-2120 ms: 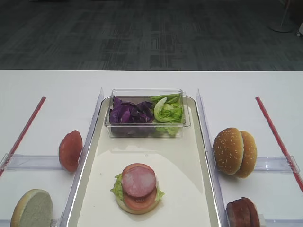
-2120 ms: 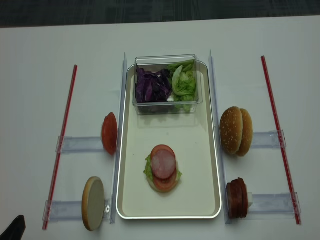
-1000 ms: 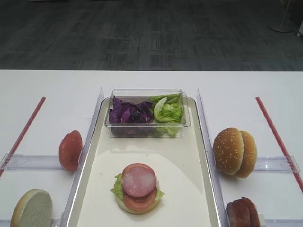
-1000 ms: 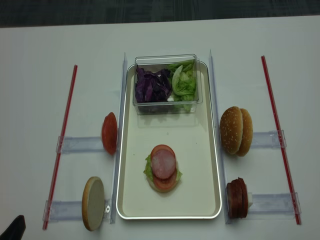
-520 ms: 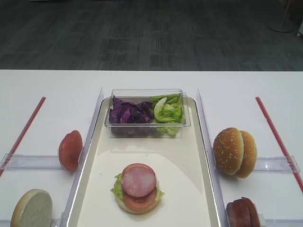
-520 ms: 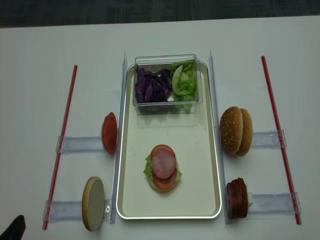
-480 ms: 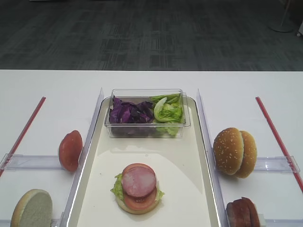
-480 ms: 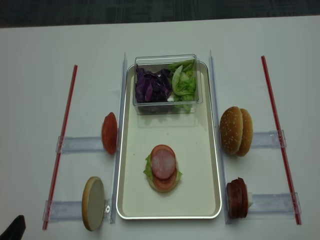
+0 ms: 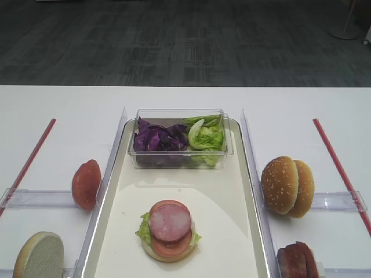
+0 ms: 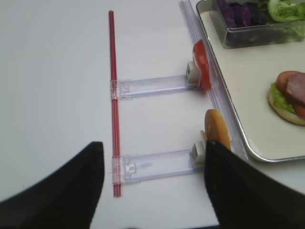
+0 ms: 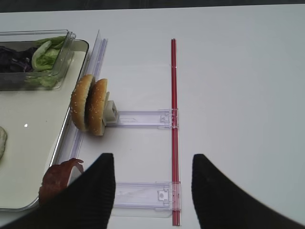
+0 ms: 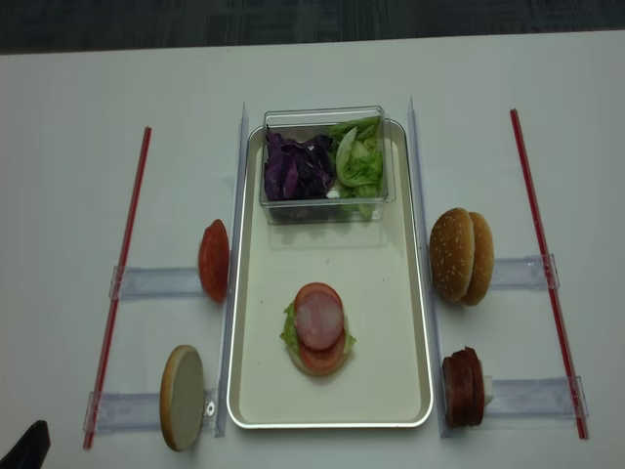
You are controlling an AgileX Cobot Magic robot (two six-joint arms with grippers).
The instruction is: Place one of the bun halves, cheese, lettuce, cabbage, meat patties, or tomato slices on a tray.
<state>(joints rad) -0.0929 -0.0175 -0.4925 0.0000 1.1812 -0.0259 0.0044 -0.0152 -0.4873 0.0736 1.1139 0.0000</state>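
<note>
The right gripper hangs over the white table with its two dark fingers spread wide and nothing between them. Below it lie a red strip and a clear plastic rail. The left gripper is likewise spread wide and empty, above the table beside another red strip.

To the left of the right gripper, two sesame bun halves stand on edge against the rail, just beside the long cream tray. Nearer the camera, a stack of dark-rimmed meat patties stands on edge by the tray's near right corner.

On the tray's near half sits a partly built burger: a pale bun base, green lettuce, a tomato slice and a pink meat patty on top. At the tray's far end a clear box holds purple cabbage on the left and loose lettuce leaves on the right.

Left of the tray, a red tomato slice stands on edge against a rail, and nearer the camera a pale-faced bun half stands the same way.
</note>
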